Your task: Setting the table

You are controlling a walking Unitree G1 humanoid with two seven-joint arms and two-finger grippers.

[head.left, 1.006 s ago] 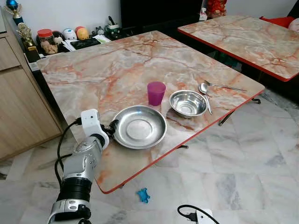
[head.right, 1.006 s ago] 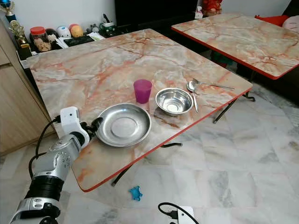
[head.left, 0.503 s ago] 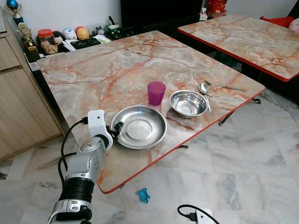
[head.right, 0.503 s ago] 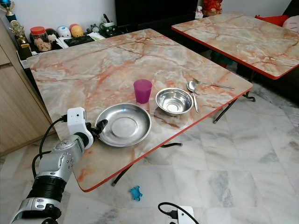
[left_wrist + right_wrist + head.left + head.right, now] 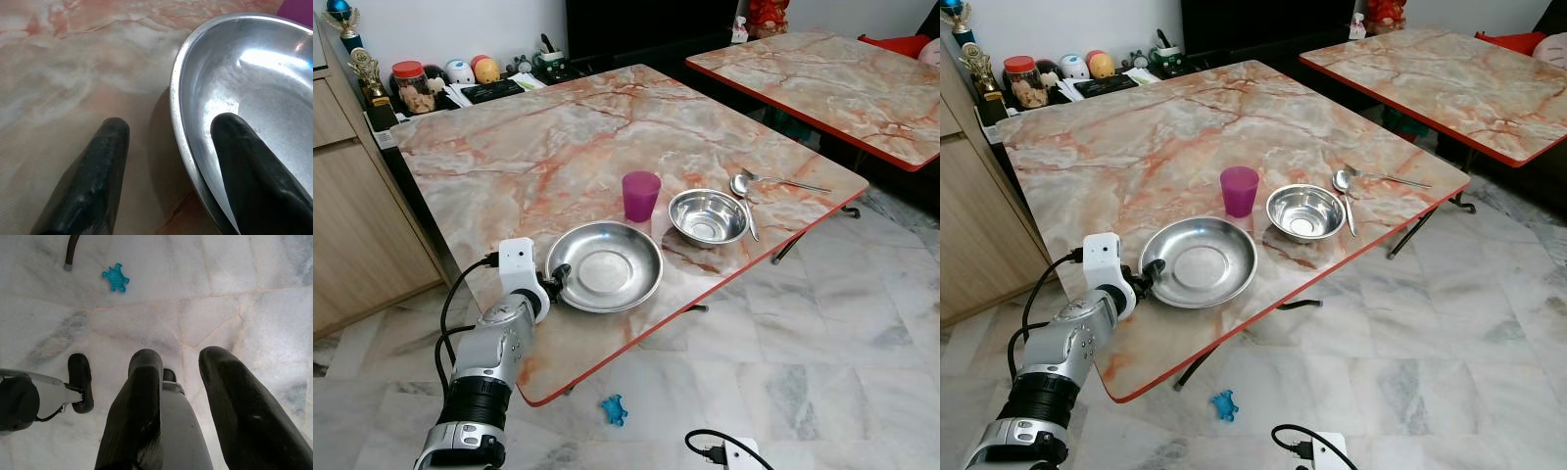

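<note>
Two black fingers of the left gripper point(image 5: 557, 281) now straddle the steel plate point(image 5: 605, 265) rim at nine o'clock, spread, having crept closer over the last second; plate rests near the tabletop point(image 5: 558, 147) front edge; pinching seems next

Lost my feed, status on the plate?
Left hand open, fingers straddling steel plate rim, one inside, one outside. Right hand idle over floor. Purple cup just behind plate.
</note>
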